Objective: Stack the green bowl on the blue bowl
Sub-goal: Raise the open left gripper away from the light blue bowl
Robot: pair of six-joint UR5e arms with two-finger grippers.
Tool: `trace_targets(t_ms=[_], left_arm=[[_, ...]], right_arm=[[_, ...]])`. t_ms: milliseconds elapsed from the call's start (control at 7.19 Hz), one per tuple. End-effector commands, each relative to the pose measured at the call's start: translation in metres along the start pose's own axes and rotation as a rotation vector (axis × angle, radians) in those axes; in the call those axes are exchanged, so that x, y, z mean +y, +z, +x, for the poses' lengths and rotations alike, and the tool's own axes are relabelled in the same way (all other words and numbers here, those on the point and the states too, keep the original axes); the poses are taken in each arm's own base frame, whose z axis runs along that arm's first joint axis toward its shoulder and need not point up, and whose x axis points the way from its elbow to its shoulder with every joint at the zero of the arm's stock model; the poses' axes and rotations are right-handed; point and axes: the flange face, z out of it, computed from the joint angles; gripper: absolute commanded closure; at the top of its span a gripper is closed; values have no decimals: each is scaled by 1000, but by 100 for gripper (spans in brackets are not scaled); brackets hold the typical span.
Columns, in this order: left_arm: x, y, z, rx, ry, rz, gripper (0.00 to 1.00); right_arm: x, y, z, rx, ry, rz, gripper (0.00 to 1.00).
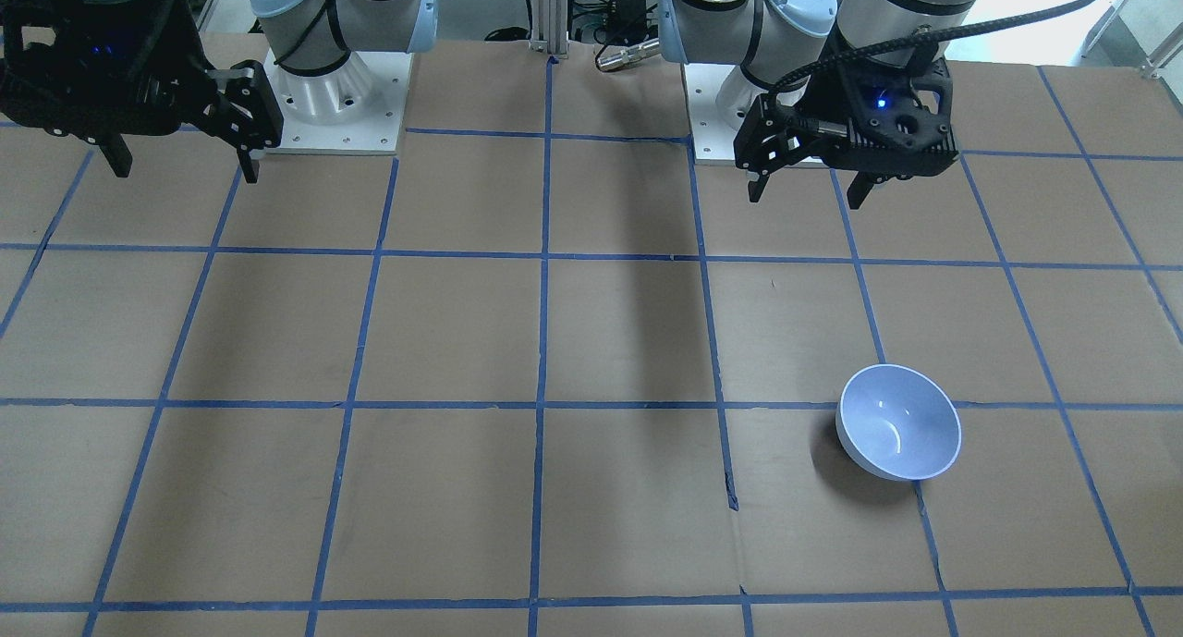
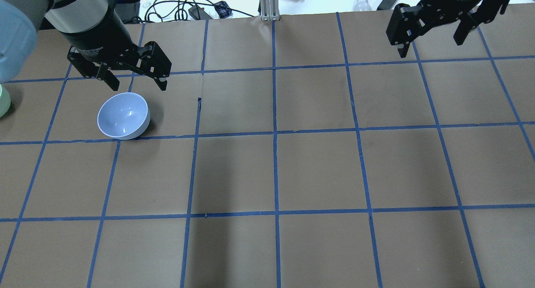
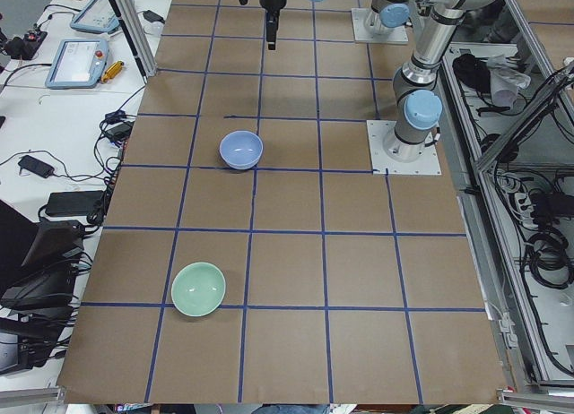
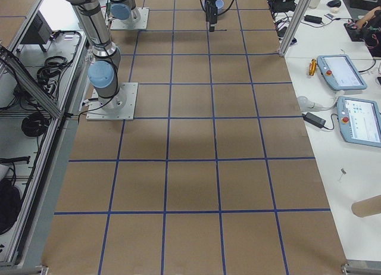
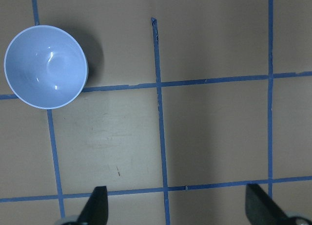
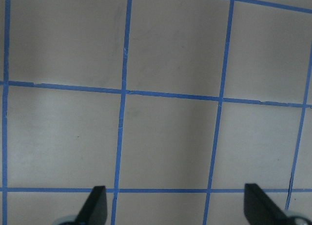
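A: At the robot's left end of the table [image 2: 317,171], the green bowl [image 3: 198,289] sits upright, well apart from the blue bowl [image 2: 123,114]. The left hand [image 2: 139,86] hovers near the blue one, fingers spread, holding nothing. The right hand [image 2: 430,47] is likewise spread and idle.

B: Both bowls are glossy, deep, round and thin-rimmed. I'd guess a rim pinch slips on that glaze, or a tilted drop sends the blue bowl sliding across the smooth table.

green bowl [image 2: 2,102] clipped at overhead's left edge; right pincer [image 2: 430,47] cropped above
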Motion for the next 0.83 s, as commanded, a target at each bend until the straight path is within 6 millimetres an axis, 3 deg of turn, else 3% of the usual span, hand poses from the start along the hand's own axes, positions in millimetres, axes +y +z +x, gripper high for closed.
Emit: trace_targets(t_ms=[0,417,557,696], left_arm=[[0,-1,-1,-2,-1,2,0],[-2,1,-11,-2,42,-1,0],[-3,2,-21,-1,54,-6,0],[-6,3,-44,-1,121,-7,0]], right_arm=[[0,0,0,0,0,0,0],[0,0,0,0,0,0,0],[0,0,0,0,0,0,0],[0,0,0,0,0,0,0]])
